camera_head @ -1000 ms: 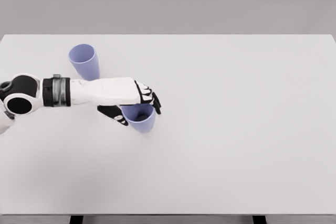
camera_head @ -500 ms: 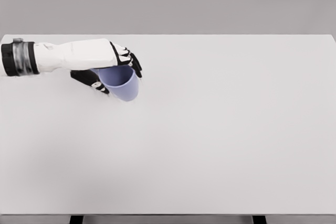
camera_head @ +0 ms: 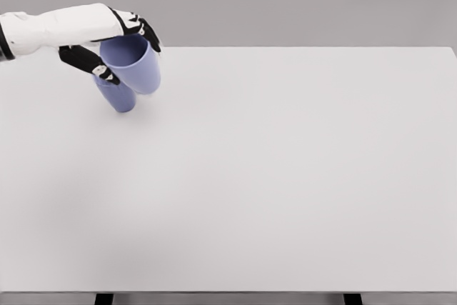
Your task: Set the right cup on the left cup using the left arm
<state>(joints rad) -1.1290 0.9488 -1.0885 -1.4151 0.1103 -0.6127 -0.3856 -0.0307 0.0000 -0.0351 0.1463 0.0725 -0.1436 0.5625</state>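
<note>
White bench underneath; my left hand grips the carried cup above the second cup just below it — next I lower and align.

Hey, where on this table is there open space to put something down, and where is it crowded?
Nearly the whole white table is bare: everything from the cups rightward to the right edge, and all of the near half. The only crowded spot is the far left corner, where the left hand holds the lifted cup over the standing cup.
</note>
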